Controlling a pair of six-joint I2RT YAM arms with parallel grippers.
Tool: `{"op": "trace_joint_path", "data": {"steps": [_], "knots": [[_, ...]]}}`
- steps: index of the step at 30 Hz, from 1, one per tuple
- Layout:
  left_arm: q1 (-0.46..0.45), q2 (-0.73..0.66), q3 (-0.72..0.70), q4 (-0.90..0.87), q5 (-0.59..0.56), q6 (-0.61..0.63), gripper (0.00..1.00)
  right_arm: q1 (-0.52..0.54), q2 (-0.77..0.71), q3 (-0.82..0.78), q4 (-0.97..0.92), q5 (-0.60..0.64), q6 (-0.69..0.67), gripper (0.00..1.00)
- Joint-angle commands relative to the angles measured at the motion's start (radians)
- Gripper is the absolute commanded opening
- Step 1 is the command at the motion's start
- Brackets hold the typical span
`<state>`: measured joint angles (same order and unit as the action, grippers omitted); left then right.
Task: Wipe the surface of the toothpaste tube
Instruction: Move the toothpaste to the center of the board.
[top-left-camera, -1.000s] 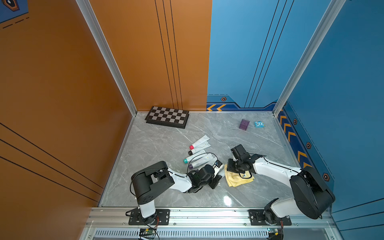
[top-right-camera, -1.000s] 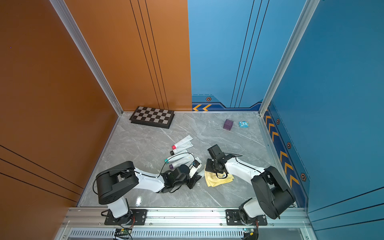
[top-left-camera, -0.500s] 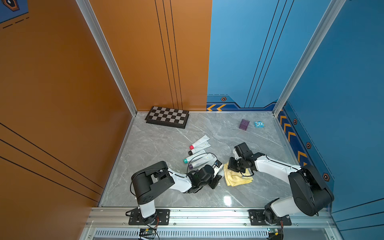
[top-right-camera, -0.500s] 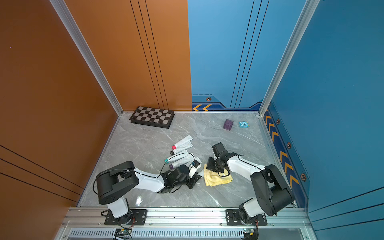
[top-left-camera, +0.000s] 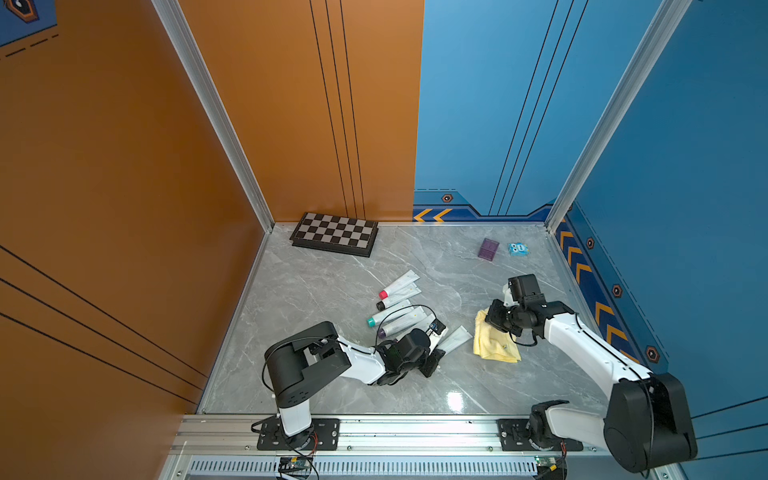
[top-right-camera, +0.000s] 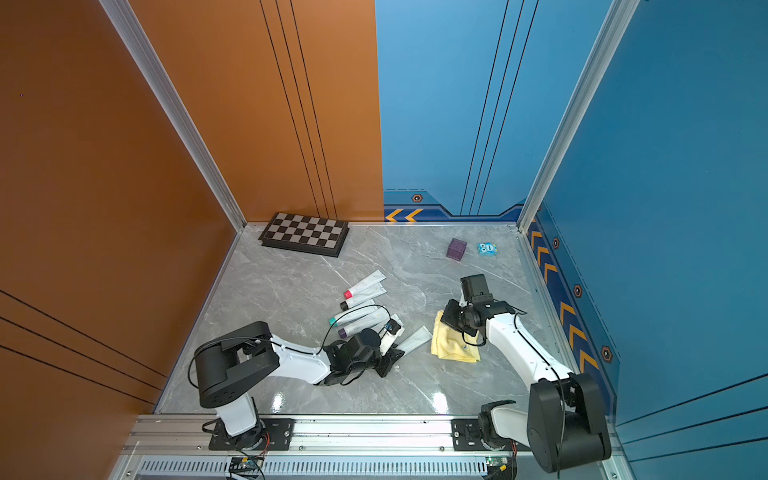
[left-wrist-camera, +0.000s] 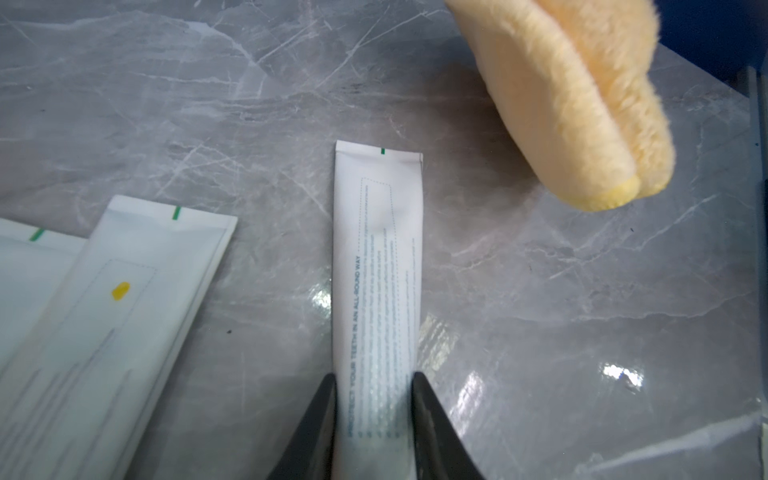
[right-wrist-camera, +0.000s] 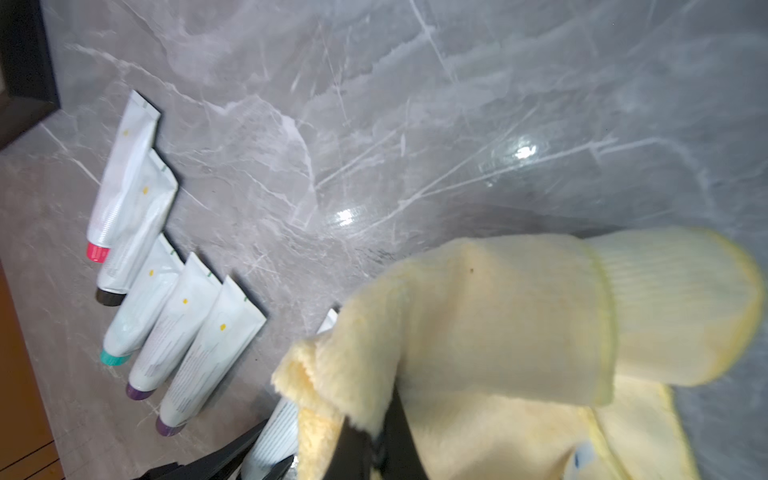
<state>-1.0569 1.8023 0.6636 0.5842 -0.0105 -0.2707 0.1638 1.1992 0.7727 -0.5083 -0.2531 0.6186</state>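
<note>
White toothpaste tube (left-wrist-camera: 376, 270) lies pinched in left tool (left-wrist-camera: 374, 376); right tool (right-wrist-camera: 376, 432) pinches cloth (right-wrist-camera: 498, 332).

Chessboard (top-left-camera: 334, 234) back left, 2 boxes (top-left-camera: 488, 249) back right, row of 5 tubes (right-wrist-camera: 141, 307) centre, toothpaste tube (left-wrist-camera: 376, 270) between row and cloth (top-left-camera: 494, 345).

Left arm (top-left-camera: 357, 365): stretched low, forearm nearly flat.
Left end effector (left-wrist-camera: 374, 380): pinching the toothpaste tube (left-wrist-camera: 376, 270).
Right arm (top-left-camera: 582, 345): reaching forward, wrist turned inward.
Right end effector (right-wrist-camera: 376, 432): clamped on the yellow cloth (right-wrist-camera: 498, 332).
</note>
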Motion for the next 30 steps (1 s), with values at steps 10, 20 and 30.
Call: {"op": "trace_joint_path", "data": {"steps": [10,20,30], "knots": [[0.035,0.227,0.175,-0.431,0.063,0.083,0.16,-0.073,-0.275,0.066,-0.188,0.087,-0.040,0.00],[0.107,0.374,0.434,-0.520,0.141,0.135,0.16,-0.080,-0.355,0.005,-0.215,0.052,-0.052,0.00],[0.127,0.510,0.704,-0.657,0.156,0.169,0.21,-0.079,-0.396,-0.037,-0.226,0.019,-0.057,0.00]]}}
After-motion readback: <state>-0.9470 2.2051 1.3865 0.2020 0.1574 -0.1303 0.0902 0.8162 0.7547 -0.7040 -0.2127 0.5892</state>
